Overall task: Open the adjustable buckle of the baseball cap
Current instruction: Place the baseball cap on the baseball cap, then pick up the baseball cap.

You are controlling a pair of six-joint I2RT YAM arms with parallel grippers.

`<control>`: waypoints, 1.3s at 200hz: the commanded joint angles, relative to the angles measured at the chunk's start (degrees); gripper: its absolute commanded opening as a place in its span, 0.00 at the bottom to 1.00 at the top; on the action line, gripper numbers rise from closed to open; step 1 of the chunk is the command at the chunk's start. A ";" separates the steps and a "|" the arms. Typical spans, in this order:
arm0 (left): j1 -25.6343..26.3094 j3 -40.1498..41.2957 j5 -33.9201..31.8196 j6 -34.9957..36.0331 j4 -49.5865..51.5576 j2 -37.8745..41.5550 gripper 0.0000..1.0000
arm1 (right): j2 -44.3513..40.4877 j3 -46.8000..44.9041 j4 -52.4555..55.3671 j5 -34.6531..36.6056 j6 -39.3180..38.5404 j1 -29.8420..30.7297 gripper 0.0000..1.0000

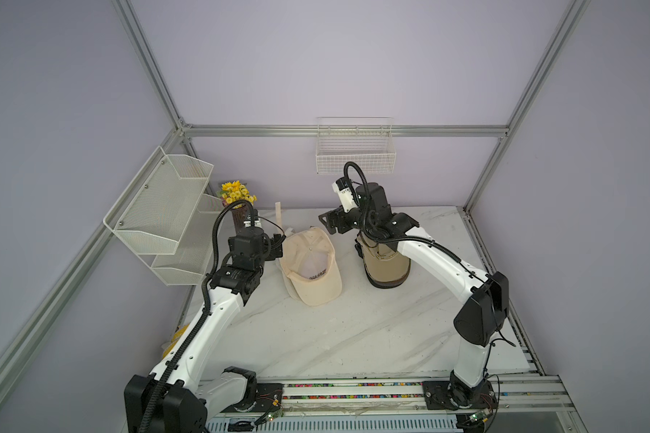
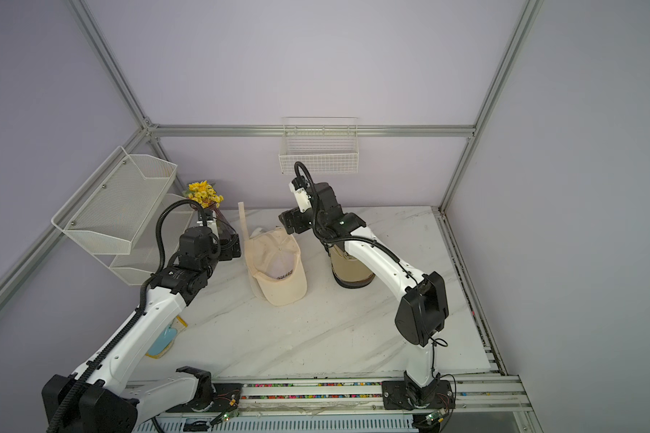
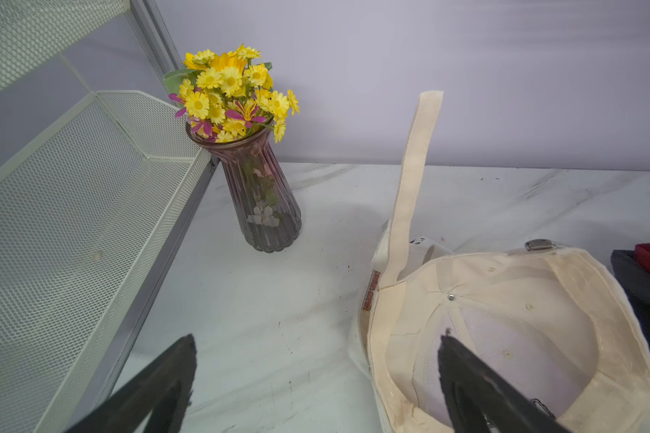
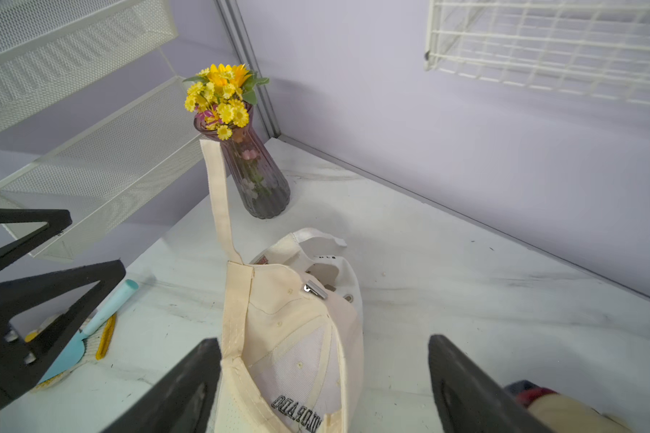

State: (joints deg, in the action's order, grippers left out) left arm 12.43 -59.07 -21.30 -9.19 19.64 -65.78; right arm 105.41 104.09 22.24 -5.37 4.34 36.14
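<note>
A cream baseball cap (image 1: 312,262) (image 2: 278,266) lies upside down on the marble table, its inside facing up. Its long back strap (image 3: 409,180) (image 4: 218,195) stands up free, out of the metal buckle (image 3: 537,244) (image 4: 315,289) on the far side of the back opening. My left gripper (image 1: 277,241) (image 3: 318,341) is open at the cap's left rim, one finger over the lining and one over the table. My right gripper (image 1: 325,221) (image 4: 324,341) hangs open above the cap's back right, holding nothing.
A purple glass vase of yellow flowers (image 1: 239,202) (image 3: 259,187) stands just behind the left gripper. White mesh shelves (image 1: 158,210) jut from the left wall and a wire basket (image 1: 355,153) hangs on the back wall. A stack of caps stands under the right arm.
</note>
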 commanded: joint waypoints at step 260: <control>23.06 -61.31 30.51 4.24 22.54 -61.64 0.74 | -30.03 -34.61 -0.31 11.82 4.54 -22.34 0.92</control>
State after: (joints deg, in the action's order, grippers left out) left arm 35.42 -116.68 9.56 -5.23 39.11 -126.32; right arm 77.52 69.43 24.08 7.57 7.77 14.39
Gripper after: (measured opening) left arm 0.781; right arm 0.925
